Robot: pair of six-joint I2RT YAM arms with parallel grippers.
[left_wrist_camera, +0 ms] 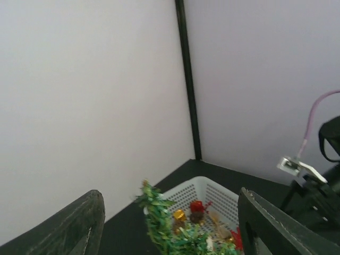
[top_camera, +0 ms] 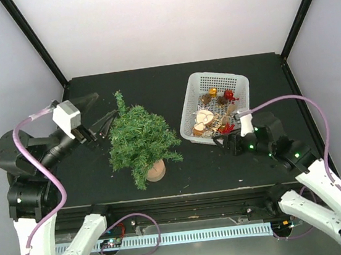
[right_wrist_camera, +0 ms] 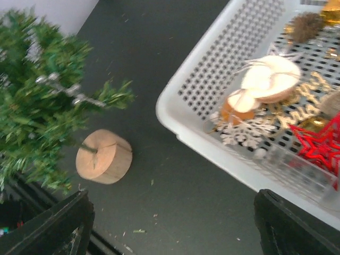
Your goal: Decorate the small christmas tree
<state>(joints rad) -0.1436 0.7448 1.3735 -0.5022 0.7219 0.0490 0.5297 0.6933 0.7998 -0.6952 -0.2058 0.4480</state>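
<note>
The small christmas tree [top_camera: 140, 140] stands on its round wooden base [top_camera: 155, 171] at the table's middle left; it also shows in the right wrist view [right_wrist_camera: 37, 101] with its base [right_wrist_camera: 103, 156], and its tip shows in the left wrist view [left_wrist_camera: 156, 215]. A white basket [top_camera: 193, 93] of ornaments stands at the right, holding wooden slices [right_wrist_camera: 268, 79], a red star [right_wrist_camera: 319, 143] and gold and red pieces. My left gripper [top_camera: 100, 125] is open and empty just left of the tree. My right gripper [top_camera: 225, 140] is open and empty at the basket's near edge.
The basket [right_wrist_camera: 212, 141] takes up the right of the right wrist view and shows behind the tree in the left wrist view [left_wrist_camera: 223, 194]. White walls with black corner posts [top_camera: 32, 39] enclose the table. Small green bits litter the mat [right_wrist_camera: 139, 231].
</note>
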